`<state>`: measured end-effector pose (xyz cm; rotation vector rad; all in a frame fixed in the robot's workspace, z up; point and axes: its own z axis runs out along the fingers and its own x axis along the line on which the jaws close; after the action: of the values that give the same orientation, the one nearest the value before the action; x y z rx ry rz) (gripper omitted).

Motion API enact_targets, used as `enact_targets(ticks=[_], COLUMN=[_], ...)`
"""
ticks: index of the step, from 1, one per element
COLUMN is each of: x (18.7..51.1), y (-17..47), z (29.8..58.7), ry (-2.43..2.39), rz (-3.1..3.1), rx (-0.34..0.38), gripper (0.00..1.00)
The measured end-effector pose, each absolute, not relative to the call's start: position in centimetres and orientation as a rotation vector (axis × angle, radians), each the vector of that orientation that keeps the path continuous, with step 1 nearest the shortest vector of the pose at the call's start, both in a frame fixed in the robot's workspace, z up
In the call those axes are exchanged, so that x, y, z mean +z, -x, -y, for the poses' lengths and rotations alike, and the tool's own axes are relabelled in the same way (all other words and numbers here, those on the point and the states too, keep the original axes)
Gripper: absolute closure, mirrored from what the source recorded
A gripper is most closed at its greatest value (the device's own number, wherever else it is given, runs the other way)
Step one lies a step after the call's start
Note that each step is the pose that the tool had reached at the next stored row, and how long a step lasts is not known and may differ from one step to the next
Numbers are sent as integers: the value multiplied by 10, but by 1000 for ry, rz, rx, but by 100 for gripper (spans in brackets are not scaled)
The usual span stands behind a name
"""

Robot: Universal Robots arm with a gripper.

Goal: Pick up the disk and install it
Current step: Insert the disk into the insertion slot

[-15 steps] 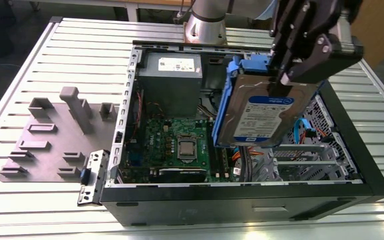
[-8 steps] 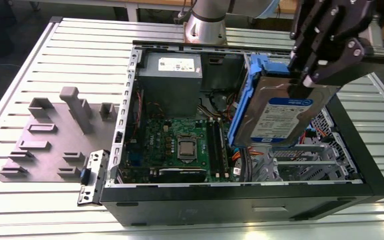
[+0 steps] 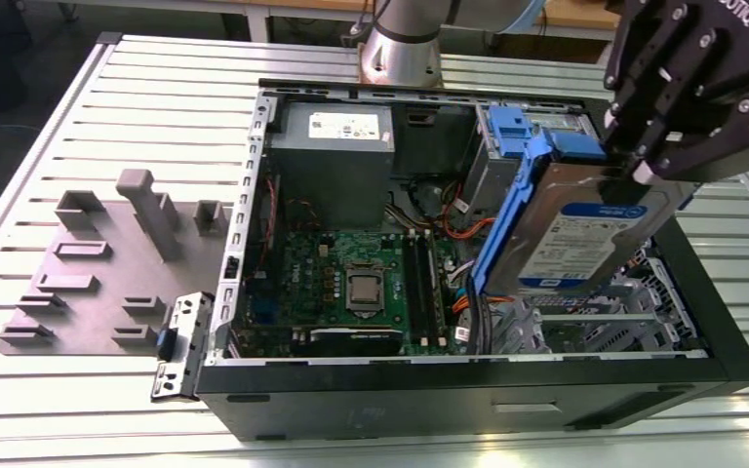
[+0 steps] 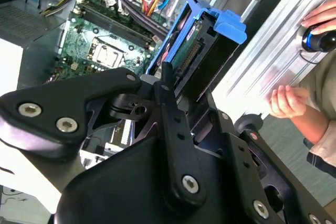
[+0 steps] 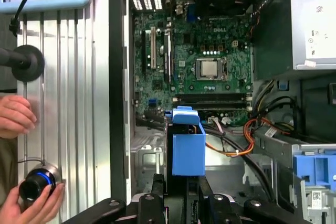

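Note:
The disk [image 3: 580, 239] is a silver drive with a white-and-blue label in a blue carrier frame. It hangs tilted on edge over the open computer case [image 3: 479, 385], at the exterior view's right. My gripper [image 3: 642, 156] is shut on its upper end from above. In the second wrist view the black fingers [image 4: 170, 114] clamp the disk [image 4: 202, 51], whose blue tab points away from the motherboard. In the first wrist view the blue carrier end [image 5: 187, 148] sticks out between the fingers, above the case's drive area.
Inside the case lie a green motherboard [image 3: 348, 283], a grey power supply [image 3: 335, 146] and another blue drive carrier [image 3: 511, 132] at the back. A grey fixture plate [image 3: 101, 273] sits on the slatted table. A person's hands [image 5: 16, 119] rest beside the case, one on a knob [image 5: 37, 182].

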<state>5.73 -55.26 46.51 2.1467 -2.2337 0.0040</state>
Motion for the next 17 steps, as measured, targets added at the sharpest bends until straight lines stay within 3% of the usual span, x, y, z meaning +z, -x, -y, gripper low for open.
enact_targets(ticks=[17], x=[458], y=[-111], z=[558], ry=[-2144], rz=[2231], rx=[-2], gripper=[65])
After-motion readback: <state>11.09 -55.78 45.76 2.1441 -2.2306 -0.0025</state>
